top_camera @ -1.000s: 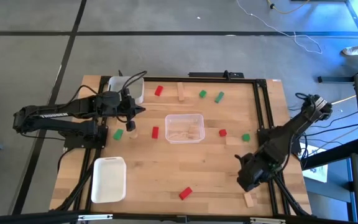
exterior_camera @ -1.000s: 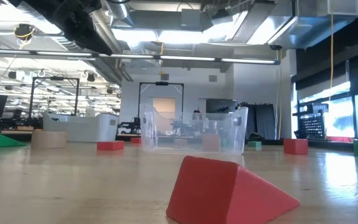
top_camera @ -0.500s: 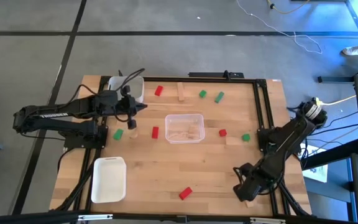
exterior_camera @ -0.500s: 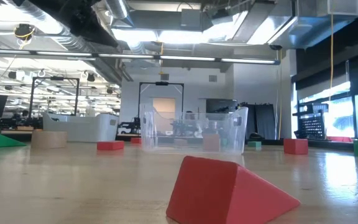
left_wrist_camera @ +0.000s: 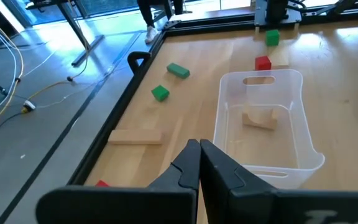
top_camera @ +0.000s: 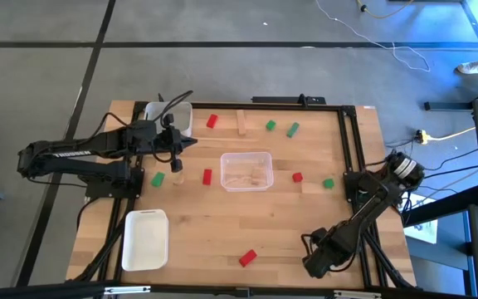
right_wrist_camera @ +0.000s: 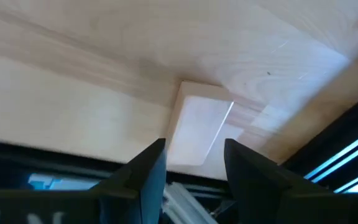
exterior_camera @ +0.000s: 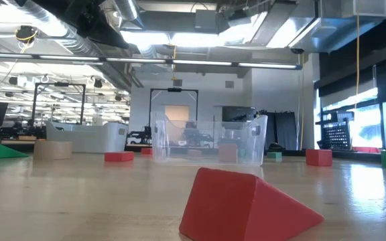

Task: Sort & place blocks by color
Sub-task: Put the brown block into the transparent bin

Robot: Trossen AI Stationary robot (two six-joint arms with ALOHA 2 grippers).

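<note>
My right gripper [top_camera: 318,264] is low over the table's near right corner. It is open, and in the right wrist view its fingers [right_wrist_camera: 194,163] stand on either side of a flat light-wood block [right_wrist_camera: 199,127] that lies on the table; I see no touch. In the high view the gripper hides that block. My left gripper [top_camera: 185,143] [left_wrist_camera: 199,149] hovers shut and empty near the far left. Red blocks [top_camera: 247,257] [top_camera: 207,176], green blocks [top_camera: 157,178] [top_camera: 328,183] and a light-wood block [top_camera: 242,121] lie scattered on the table.
A clear tray [top_camera: 246,184] at the table's middle holds a light-wood piece [left_wrist_camera: 258,118]. One white tray [top_camera: 145,239] sits near left, another [top_camera: 176,116] far left. A black frame rail [top_camera: 351,158] runs along the right edge. A red wedge [exterior_camera: 246,204] fills the low view's foreground.
My right arm has swung toward the table's near edge and come down over the light-wood block at the near right corner, which it now covers in the high view. Its fingers stay apart.
</note>
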